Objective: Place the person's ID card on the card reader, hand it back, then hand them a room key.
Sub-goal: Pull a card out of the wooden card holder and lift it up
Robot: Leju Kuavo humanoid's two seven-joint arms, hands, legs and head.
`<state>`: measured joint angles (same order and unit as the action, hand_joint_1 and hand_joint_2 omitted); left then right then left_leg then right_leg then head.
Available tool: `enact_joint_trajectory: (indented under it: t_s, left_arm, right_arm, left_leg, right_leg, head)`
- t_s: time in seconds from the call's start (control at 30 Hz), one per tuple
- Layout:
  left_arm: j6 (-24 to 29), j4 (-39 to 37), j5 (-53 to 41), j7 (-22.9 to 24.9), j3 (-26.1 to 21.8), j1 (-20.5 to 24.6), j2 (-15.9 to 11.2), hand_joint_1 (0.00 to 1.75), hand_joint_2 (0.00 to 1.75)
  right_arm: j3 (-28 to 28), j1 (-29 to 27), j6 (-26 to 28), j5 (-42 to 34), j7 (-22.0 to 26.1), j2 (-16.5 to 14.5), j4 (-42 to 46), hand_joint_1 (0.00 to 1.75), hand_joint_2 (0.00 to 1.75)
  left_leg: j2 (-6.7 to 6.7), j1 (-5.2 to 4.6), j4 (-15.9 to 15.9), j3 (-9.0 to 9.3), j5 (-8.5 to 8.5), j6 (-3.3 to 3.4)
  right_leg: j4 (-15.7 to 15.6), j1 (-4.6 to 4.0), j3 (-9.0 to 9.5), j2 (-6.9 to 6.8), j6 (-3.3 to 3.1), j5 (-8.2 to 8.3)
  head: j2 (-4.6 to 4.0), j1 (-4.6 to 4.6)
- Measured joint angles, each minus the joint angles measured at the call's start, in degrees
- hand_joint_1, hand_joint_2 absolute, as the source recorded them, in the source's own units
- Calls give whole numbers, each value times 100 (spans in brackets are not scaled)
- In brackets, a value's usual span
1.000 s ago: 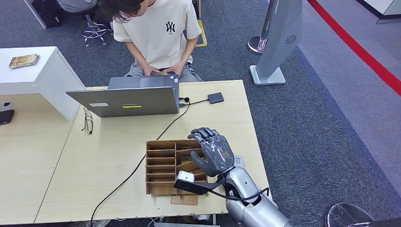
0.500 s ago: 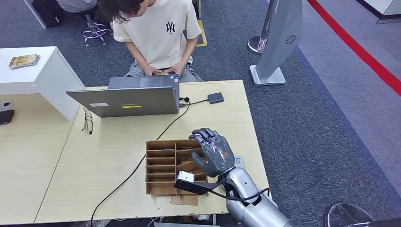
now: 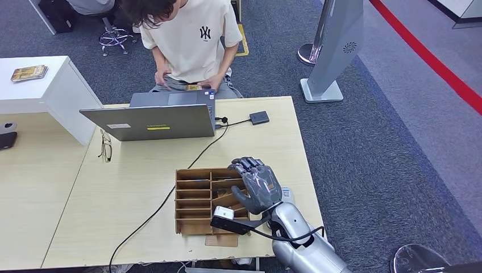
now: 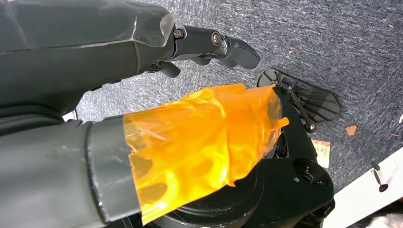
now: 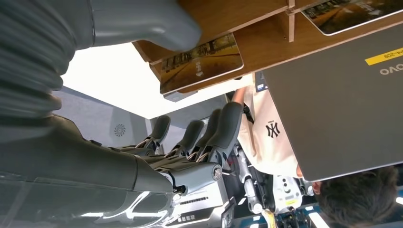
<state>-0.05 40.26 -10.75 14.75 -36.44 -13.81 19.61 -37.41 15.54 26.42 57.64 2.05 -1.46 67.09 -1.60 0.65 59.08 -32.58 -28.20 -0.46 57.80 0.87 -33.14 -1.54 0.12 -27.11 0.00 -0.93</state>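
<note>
In the head view, the right hand hovers at lower centre over the right side of the wooden card rack, fingers curled forward and slightly apart, holding nothing I can make out. The card reader lies above it on the tabletop, beside the laptop. The person at top holds something small in their lap; whether it is the ID card is too small to tell.

In the left wrist view, the left hand hangs over carpet, fingers loosely apart, empty.

In the right wrist view, a room key card sits in a slot at upper centre, between thumb and fingers. It looks thin, stiff, light and slick, best pinched by its protruding edge. Its inner end is hidden.
</note>
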Motion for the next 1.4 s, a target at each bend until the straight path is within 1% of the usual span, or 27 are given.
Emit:
enact_joint_trajectory:
  t_s: [0.17,0.43,0.63,0.67,0.8,0.93,1.03,1.23,1.3,1.4]
  left_arm:
    - [-2,0,-4,0,-4,0,0,0,0]
    - [-4,0,-7,1,-5,0,0,0,0]
    - [-6,0,-8,1,-6,0,0,0,0]
    - [-6,0,-9,1,-6,0,0,0,0]
    - [-6,0,-9,1,-6,0,0,0,0]
    - [-8,0,-9,3,-6,0,0,0,0]
    - [-9,0,-8,10,-6,0,0,0,0]
    - [-9,0,-7,16,-6,0,0,0,0]
    - [-10,0,-7,16,-6,0,0,0,0]
    - [-10,0,-7,19,-6,0,0,0,0]
  right_arm:
    - [0,22,-2,7,-8,0,-69,80,175]
    - [2,48,1,35,-72,0,-152,78,175]
    - [13,64,13,45,-96,0,-186,81,175]
    - [17,65,14,48,-99,0,-187,85,175]
    - [38,77,8,48,-102,0,-188,125,175]
    - [48,108,-8,49,-117,0,-187,151,175]
    - [48,108,-10,50,-127,0,-187,157,175]
    - [52,112,-12,50,-127,0,-187,161,175]
    - [53,113,-13,50,-127,0,-187,165,175]
    - [56,113,-9,49,-125,0,-187,167,175]
  left_leg:
    - [0,0,0,0,0,0]
    - [0,0,0,0,0,0]
    - [0,0,0,0,0,0]
    - [0,0,0,0,0,0]
    - [0,0,0,1,0,0]
    - [-1,0,0,1,0,0]
    - [-1,0,0,1,0,0]
    - [-1,0,0,1,0,0]
    - [-1,0,0,1,0,0]
    - [-1,0,0,1,0,0]
  right_leg:
    - [0,0,0,0,0,0]
    - [0,0,0,0,0,0]
    - [0,0,0,0,0,0]
    - [0,0,0,0,0,0]
    - [0,0,0,0,0,0]
    - [0,0,0,1,0,0]
    - [0,0,0,1,0,0]
    - [0,0,0,1,0,0]
    - [0,0,0,1,0,0]
    - [0,0,0,1,0,0]
  head:
    - [0,1]
    - [0,0]
    - [0,1]
    - [0,0]
    - [0,0]
    - [0,0]
    - [0,-1]
    - [0,1]
    - [0,0]
    - [0,1]
